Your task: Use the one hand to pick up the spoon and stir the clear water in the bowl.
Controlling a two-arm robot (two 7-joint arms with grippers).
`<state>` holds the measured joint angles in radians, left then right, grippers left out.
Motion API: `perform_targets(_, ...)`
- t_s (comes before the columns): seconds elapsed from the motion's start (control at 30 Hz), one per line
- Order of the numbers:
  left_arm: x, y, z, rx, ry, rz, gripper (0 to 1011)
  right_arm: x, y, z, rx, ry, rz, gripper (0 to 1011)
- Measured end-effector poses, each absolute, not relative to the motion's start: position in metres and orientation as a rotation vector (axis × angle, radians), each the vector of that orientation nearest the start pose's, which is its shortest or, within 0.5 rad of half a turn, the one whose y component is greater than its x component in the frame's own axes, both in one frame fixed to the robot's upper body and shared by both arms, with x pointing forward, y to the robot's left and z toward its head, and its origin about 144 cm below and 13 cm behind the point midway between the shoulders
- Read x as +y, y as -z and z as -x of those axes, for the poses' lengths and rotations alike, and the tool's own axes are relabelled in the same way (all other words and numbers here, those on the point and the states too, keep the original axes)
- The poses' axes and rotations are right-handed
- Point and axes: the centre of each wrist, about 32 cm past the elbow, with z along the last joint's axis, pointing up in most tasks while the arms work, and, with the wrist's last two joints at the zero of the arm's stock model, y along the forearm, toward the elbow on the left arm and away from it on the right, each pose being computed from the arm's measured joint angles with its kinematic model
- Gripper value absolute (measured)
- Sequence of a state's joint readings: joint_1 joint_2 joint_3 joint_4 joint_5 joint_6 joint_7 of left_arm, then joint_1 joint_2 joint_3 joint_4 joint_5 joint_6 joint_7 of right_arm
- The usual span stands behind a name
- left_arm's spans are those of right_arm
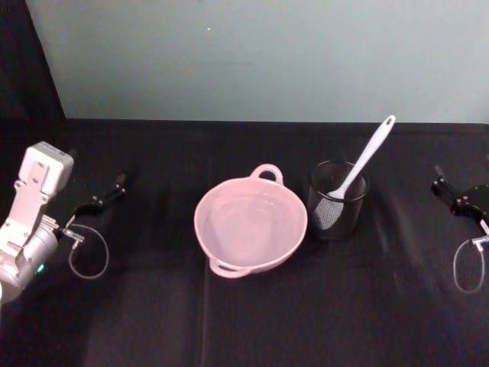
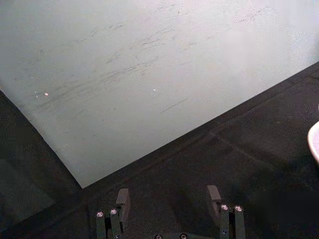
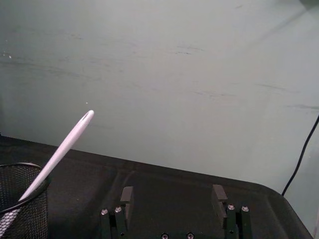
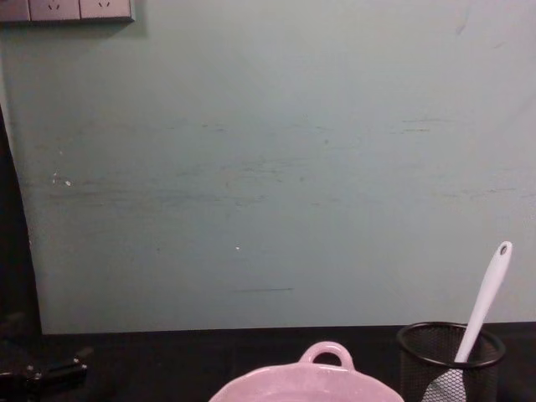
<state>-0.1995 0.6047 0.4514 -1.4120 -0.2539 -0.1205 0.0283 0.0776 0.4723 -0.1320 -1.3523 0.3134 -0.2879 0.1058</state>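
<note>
Standing tilted in the mesh cup (image 1: 337, 200) right of the bowl (image 1: 250, 225), spoon (image 1: 364, 160) ungrasped; left gripper (image 2: 169, 199) and right gripper (image 3: 173, 196) spread, flanking the bowl.

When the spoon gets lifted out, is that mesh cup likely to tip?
Possibly. The black mesh cup looks light, and the white spoon leans on its rim, so a sideways pull could drag it. A straight lift along the handle seems safer.

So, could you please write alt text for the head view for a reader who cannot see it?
A pink bowl sits mid-table with a white spoon standing in a black mesh cup just to its right. The left gripper and right gripper rest at the table's edges, both open.
</note>
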Motion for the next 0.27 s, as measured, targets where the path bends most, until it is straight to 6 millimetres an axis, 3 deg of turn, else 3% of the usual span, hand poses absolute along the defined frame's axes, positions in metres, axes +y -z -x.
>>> perform_targets(0.27, 0.3097, -1.1398, -0.4886, -0.285, -1.248, -0.305, 1011, -0.3568, -1.123, -0.4729, -0.212, 1.401, 0.055, 1003)
